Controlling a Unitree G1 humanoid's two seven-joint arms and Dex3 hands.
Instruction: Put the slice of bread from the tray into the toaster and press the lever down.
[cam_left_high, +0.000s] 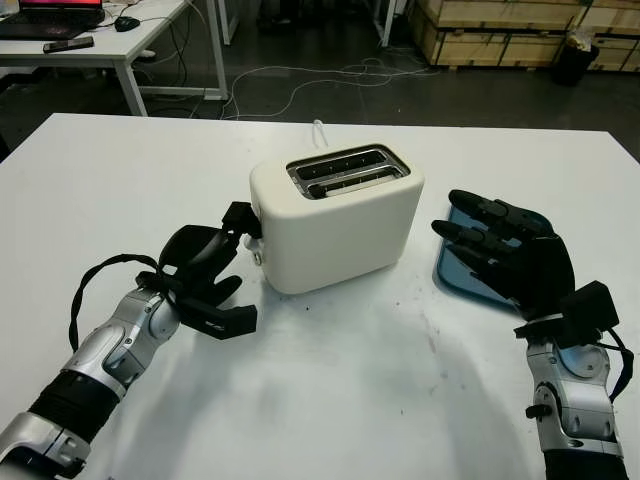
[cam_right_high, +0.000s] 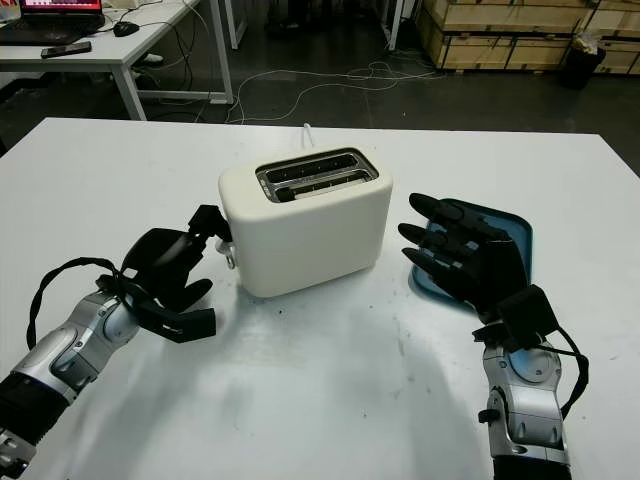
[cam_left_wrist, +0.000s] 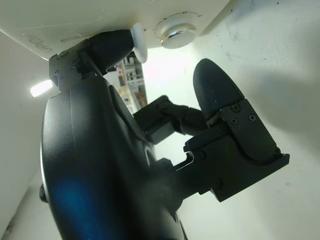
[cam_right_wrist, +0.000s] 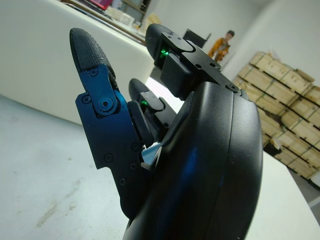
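A white two-slot toaster (cam_left_high: 340, 225) stands at the middle of the white table (cam_left_high: 330, 400). Its slots (cam_left_high: 347, 170) look dark, and I cannot tell whether a slice sits inside. My left hand (cam_left_high: 205, 280) is at the toaster's left end, nearly closed. One fingertip (cam_left_wrist: 107, 45) presses on the white lever knob (cam_left_wrist: 140, 42), just above the round dial (cam_left_wrist: 175, 32). My right hand (cam_left_high: 500, 250) is open and raised over the blue tray (cam_right_high: 515, 225), to the right of the toaster. The hand hides most of the tray.
A white cable (cam_left_high: 320, 128) runs from the toaster's back towards the table's far edge. Beyond the table are a desk (cam_left_high: 100, 45) at the back left and wooden pallets (cam_left_high: 520, 30) at the back right. A person (cam_right_wrist: 222, 42) stands far off.
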